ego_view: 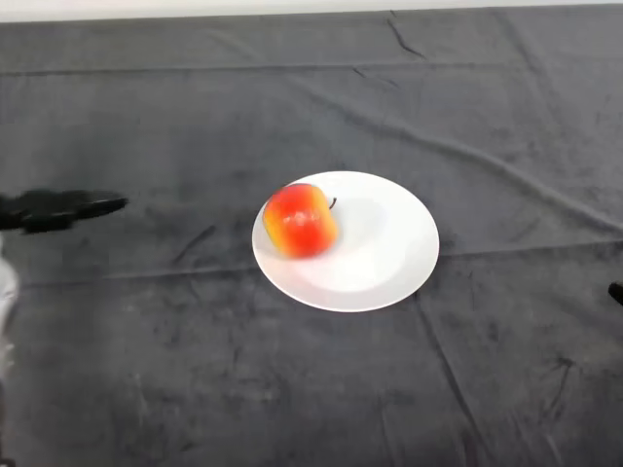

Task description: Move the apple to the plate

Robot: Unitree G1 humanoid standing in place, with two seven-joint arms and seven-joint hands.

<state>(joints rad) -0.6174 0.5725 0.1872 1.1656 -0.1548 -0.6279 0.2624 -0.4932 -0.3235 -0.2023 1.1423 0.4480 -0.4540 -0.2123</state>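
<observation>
a dark cloth covers the counter [292, 389]. the apple [300, 220] sits on the plate's [389, 263] left side, round, firm, smooth; best cupped around its middle. the hand [58, 210] is moving at the far left, fingers straight, released.

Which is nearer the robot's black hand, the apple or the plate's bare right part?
The apple, on the white plate's left side, toward the hand.

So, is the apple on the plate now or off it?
On it. The apple rests on the left part of the white plate, inside the rim; the left hand is away from it.
</observation>
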